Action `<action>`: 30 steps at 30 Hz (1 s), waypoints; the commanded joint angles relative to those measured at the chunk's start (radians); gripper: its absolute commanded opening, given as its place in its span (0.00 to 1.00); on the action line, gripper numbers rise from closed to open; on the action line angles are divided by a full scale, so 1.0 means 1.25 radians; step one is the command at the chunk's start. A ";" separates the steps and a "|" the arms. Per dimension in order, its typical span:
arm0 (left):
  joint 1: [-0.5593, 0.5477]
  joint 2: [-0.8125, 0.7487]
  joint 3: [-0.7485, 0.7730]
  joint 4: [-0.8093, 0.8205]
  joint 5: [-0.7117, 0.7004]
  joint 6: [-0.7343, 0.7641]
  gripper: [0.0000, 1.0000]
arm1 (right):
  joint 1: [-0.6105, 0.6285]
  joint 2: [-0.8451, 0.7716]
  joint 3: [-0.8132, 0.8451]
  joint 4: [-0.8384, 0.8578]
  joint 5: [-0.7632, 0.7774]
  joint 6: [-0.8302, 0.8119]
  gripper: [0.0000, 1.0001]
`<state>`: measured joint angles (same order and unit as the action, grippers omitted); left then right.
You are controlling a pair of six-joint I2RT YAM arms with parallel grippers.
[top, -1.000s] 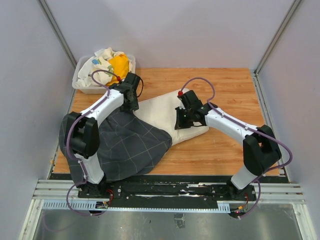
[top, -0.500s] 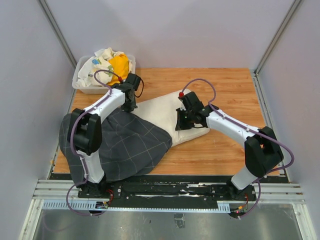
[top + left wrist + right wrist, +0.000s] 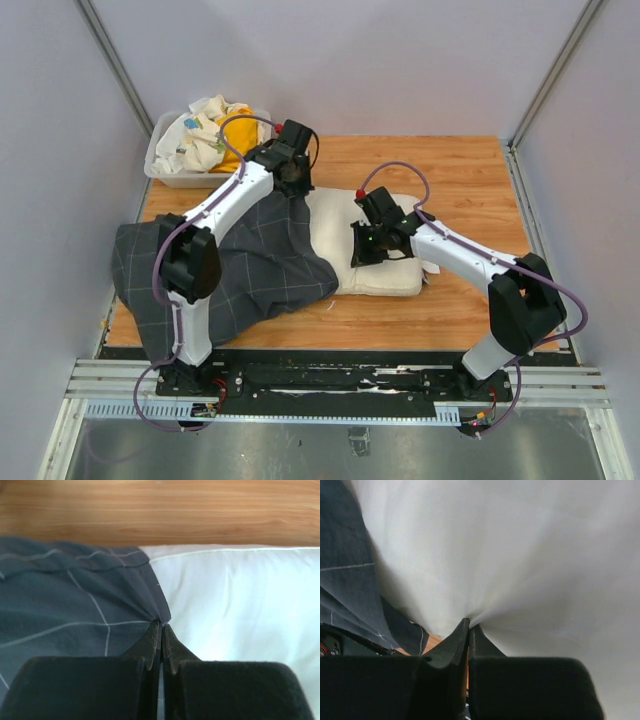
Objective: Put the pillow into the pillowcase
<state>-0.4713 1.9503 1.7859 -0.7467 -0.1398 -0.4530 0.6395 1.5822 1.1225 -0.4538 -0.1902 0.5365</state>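
Wood-grain counter (image 3: 460,170), bare along the far and right sides. Carries the pillowcase (image 3: 250,275) over its left half: dark grey with a thin pale grid, rumpled, reaching the near-left edge and lying partly under the left arm (image 3: 230,200). Overlaps the left end of the pillow (image 3: 385,272) with its right border; cannot tell whether that end sits inside the opening or only beneath a flap.

Cream pillow, flat at mid-counter, long side running left to right, most of it uncovered. Shows a seam along its far edge in the left wrist view, with bare wood just beyond.

Left arm, reaching from its base over the pillowcase to the fabric's far-right corner. Right arm (image 3: 460,250), angled in from the right, wrist over the middle of the pillow.

Clear bin (image 3: 160,175) at the far-left corner, near the pillowcase but apart from it. Holds a heap of white printed cloth (image 3: 200,130) and a yellow cloth (image 3: 240,130).

Left gripper (image 3: 161,630), fingers pressed together on the pillowcase hem, right where the dark cloth meets the pillow. Pulls the cloth into small folds that fan out from the tips.

Right gripper (image 3: 469,625), fingers together too, pinching a tuck of the pillow's cream cover. Draws creases that radiate from the pinch, with a strip of pillowcase to one side and a sliver of wood showing beside the fingers.
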 commanded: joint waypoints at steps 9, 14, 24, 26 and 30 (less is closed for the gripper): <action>-0.087 0.089 0.045 0.030 0.079 -0.022 0.00 | 0.018 0.012 0.047 -0.033 0.031 0.002 0.15; -0.084 0.079 0.018 0.047 0.063 -0.013 0.00 | -0.019 -0.040 0.058 -0.064 0.101 -0.010 0.47; -0.049 0.106 0.091 0.028 0.047 0.016 0.00 | -0.108 0.128 0.331 -0.109 0.141 -0.029 0.59; -0.042 0.119 0.119 0.018 0.050 0.022 0.00 | -0.109 0.189 0.389 -0.132 0.145 -0.029 0.61; -0.034 0.148 0.172 0.001 0.059 0.027 0.00 | -0.111 0.285 0.451 -0.179 0.131 -0.007 0.63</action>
<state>-0.5247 2.1006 1.9278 -0.7136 -0.0902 -0.4431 0.5076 1.8370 1.6440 -0.5587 -0.0345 0.5152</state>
